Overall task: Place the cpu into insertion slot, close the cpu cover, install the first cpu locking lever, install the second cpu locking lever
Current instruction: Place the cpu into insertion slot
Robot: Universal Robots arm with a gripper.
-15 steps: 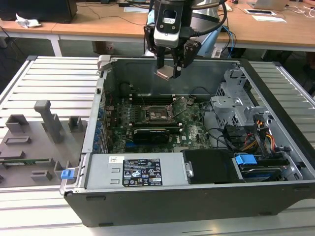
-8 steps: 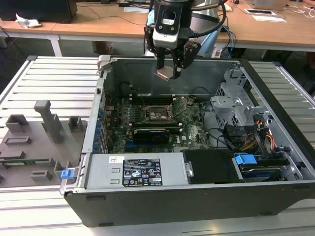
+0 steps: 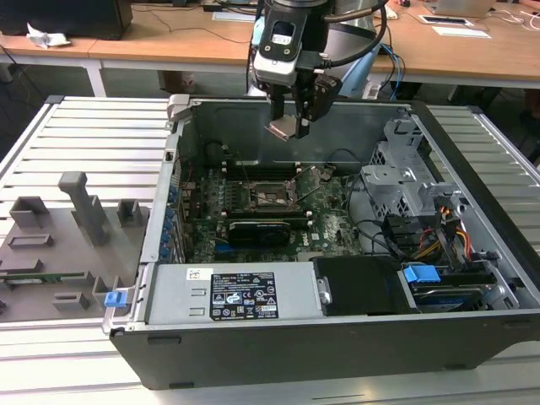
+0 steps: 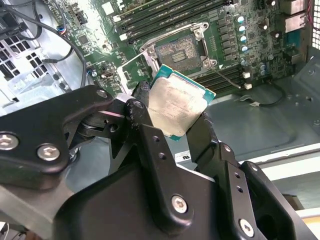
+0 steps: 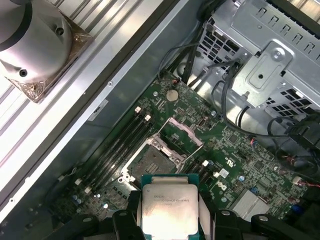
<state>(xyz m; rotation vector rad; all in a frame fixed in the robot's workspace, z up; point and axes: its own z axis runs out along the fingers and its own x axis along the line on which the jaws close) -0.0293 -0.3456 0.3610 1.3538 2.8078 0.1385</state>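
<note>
Cpu [image 4: 180, 102] is held clamped between the fingers [image 4: 141, 97] of the gripper [image 4: 172, 109], well above the open insertion slot [image 4: 180, 50] beneath them, so nothing is judged finished: seating, the raised cpu cover [image 5: 187, 131] and both levers are left.

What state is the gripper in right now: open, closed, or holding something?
Gripper: closed on the cpu, which is not yet in the slot.
</note>
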